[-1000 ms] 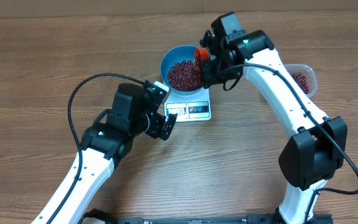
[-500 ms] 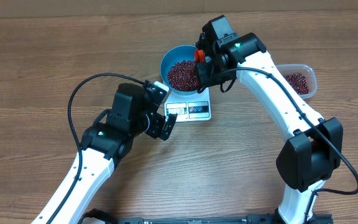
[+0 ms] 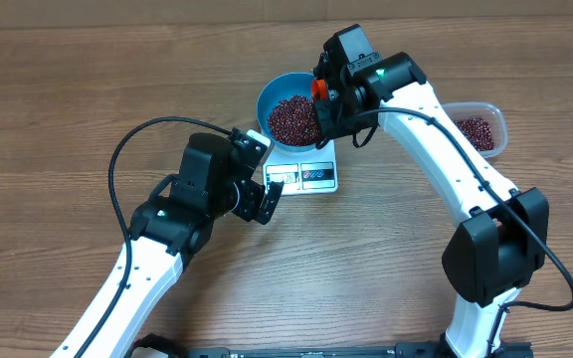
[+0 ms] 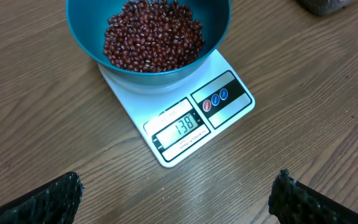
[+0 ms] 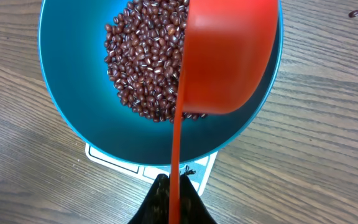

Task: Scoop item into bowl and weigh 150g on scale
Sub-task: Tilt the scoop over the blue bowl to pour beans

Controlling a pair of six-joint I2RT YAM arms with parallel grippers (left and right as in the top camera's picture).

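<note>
The blue bowl (image 3: 264, 99) stands on the white scale (image 3: 311, 175), and a heap of maroon beans (image 3: 291, 119) lies in it. My right gripper (image 3: 328, 107) is shut on the thin handle of a red scoop (image 3: 319, 89). In the right wrist view the scoop (image 5: 229, 56) is tipped on its side over the bowl's (image 5: 73, 99) right half, above the beans (image 5: 142, 68). My left gripper (image 4: 179, 202) hangs open over bare wood in front of the scale (image 4: 229, 99), whose display reads 138. Nothing lies between its fingers (image 4: 48, 199).
A clear plastic tub (image 3: 500, 124) with more beans sits on the table to the right of the scale, behind the right arm. One stray bean (image 5: 353, 13) lies on the wood beyond the bowl. A black cable (image 3: 117, 159) loops over the left arm.
The right arm shifted slightly left during the first half second, bringing the scoop further over the bowl, then held still. The left arm has not moved.
</note>
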